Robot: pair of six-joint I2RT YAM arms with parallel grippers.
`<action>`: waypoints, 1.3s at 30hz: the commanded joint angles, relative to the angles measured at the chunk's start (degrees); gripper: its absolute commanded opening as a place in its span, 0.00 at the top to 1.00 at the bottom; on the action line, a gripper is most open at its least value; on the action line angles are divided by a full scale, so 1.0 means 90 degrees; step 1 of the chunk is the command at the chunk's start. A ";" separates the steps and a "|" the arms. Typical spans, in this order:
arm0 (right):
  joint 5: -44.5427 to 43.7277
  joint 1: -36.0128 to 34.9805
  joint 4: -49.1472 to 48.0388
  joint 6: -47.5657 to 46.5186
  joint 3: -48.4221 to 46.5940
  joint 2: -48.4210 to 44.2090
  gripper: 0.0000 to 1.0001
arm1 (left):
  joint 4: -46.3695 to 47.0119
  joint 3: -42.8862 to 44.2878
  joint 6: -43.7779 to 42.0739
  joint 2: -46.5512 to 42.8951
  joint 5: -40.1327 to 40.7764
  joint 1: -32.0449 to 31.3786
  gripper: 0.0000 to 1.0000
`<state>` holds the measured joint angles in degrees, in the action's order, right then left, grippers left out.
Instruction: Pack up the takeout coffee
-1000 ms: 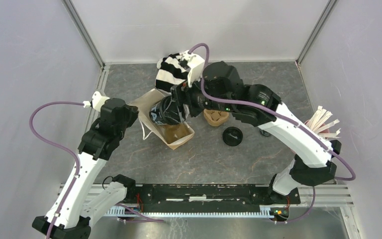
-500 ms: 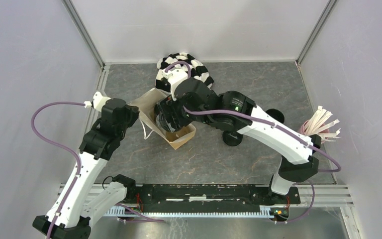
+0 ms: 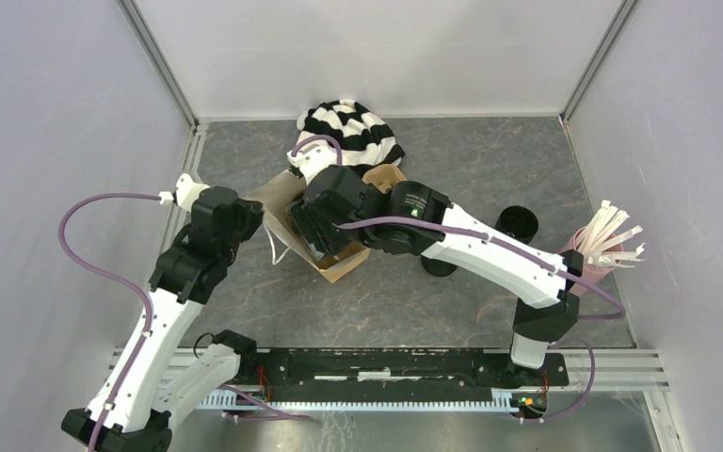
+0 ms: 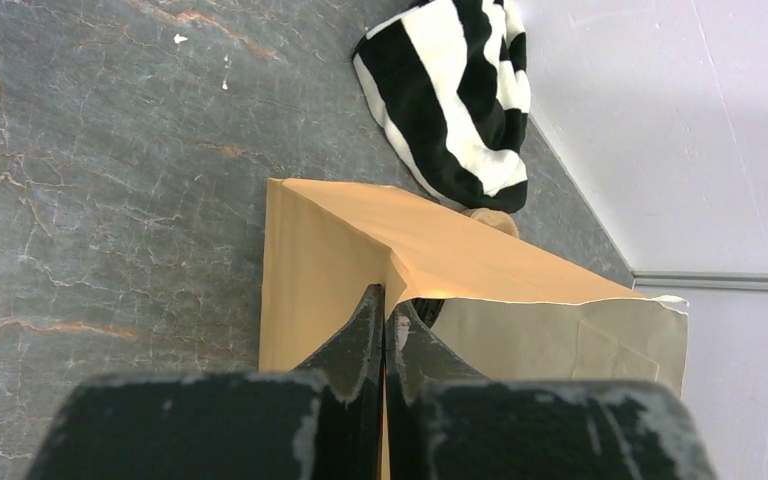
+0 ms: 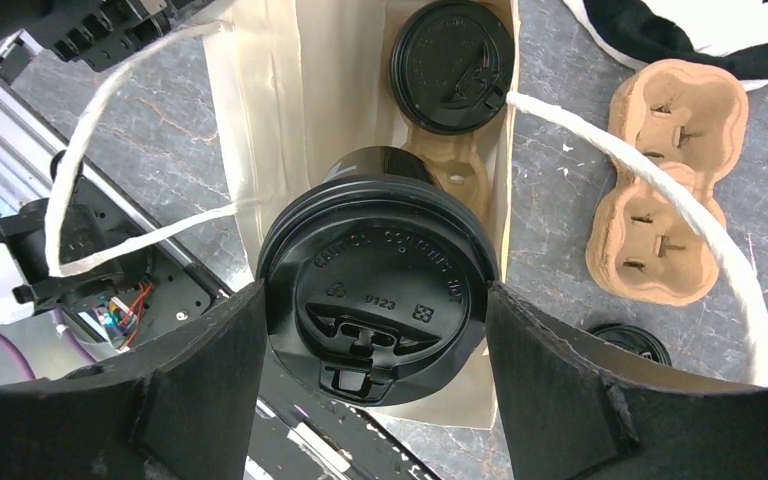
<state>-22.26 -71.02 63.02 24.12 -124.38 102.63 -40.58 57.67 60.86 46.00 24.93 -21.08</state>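
Coffee cup [image 5: 377,290] over bag [image 5: 260,100], carrier [image 5: 455,172] inside mostly hidden

I work over a dark grey table top [image 3: 490,151] with a marbled stone pattern and thin rust and white veins. Plain pale walls close it in: back wall [image 3: 377,47], left wall [image 3: 47,113] and right wall [image 3: 701,113], met at the far corners by silver metal posts [image 3: 158,64]. The light is soft and even, and a black-and-silver rail [image 3: 395,362] runs along the near edge.
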 commanded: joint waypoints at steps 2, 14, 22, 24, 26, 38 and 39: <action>-0.0364 -0.0057 0.0165 -0.0147 -0.0311 0.0238 0.42 | 0.0167 0.0037 0.0240 -0.0101 0.0025 0.0009 0.98; -0.0538 -0.0065 0.0079 -0.0521 -0.0175 0.0622 0.43 | 0.0178 -0.0060 0.0308 -0.0337 -0.0129 0.0008 0.98; -0.0775 -0.0066 0.0035 -0.1003 0.0101 0.0718 0.43 | 0.0931 -0.0509 -0.0048 -0.1094 -0.0292 0.0008 0.98; -0.0798 -0.0068 -0.0026 -0.1172 0.0170 0.0726 0.43 | 0.1147 -0.0704 -0.0107 -0.1343 -0.0341 0.0014 0.98; -0.0810 -0.0096 -0.0116 -0.1331 0.0211 0.0738 0.43 | 0.1455 -0.0994 -0.0121 -0.1674 -0.0378 0.0008 0.98; -0.0674 -0.0157 -0.0585 -0.2123 0.0410 0.0920 0.42 | 0.0725 -0.1656 0.0721 -0.2333 -0.0686 0.0016 0.90; -0.0605 -0.0157 -0.0628 -0.2113 0.0485 0.0913 0.42 | 0.0485 -0.1497 0.0680 -0.2261 -0.0760 0.0012 0.87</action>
<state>-27.53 -72.44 60.18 7.53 -121.49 110.76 -31.42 39.20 64.05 24.01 20.75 -21.08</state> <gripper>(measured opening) 0.788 0.078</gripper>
